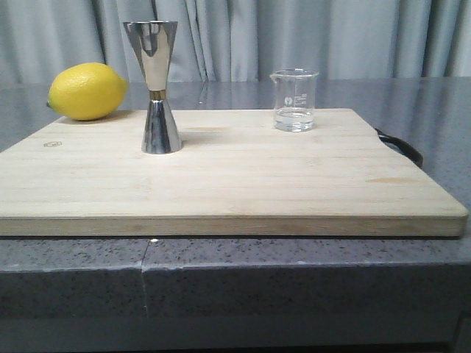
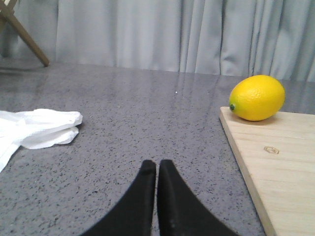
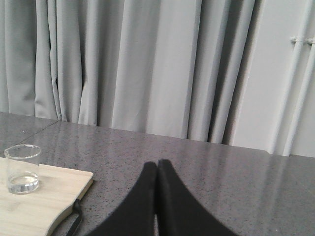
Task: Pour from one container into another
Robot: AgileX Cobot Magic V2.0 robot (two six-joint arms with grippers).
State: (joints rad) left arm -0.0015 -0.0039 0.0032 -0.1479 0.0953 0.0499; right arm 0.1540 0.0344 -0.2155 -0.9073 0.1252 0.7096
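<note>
Right, your left gripper [image 2: 157, 169] and right gripper [image 3: 157, 169] sit pinched closed, holding nothing; beaker [image 1: 294, 101] with a little clear liquid and jigger [image 1: 157, 88] stand apart on board [image 1: 235, 184] — could be poured already or pending

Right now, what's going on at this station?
Nothing is being held. Both grippers, left and right, are shut and empty, off either side of the cutting board. On it stand a steel jigger and a small glass beaker with a little clear liquid. A lemon sits at the far-left corner.
</note>
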